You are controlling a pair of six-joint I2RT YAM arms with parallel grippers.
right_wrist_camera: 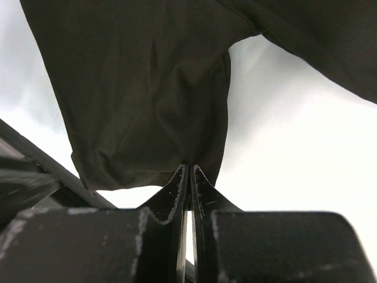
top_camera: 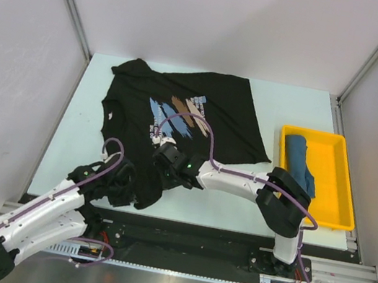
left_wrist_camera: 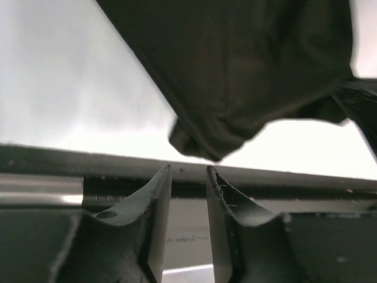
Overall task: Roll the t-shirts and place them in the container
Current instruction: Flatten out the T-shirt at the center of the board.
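One black t-shirt, one teal t-shirt, one yellow tray

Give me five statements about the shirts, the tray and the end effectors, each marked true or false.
1. The teal t-shirt lies in the yellow tray. True.
2. The black t-shirt is fully rolled. False: it lies mostly spread on the table, print up.
3. The left end effector is clamped on cloth. False: its fingers stand apart with nothing between them, and the shirt's edge is just ahead.
4. The right end effector is at the black t-shirt's edge, fingers nearly together. True.
5. The yellow tray sits on the table's left side. False: it is on the right side.
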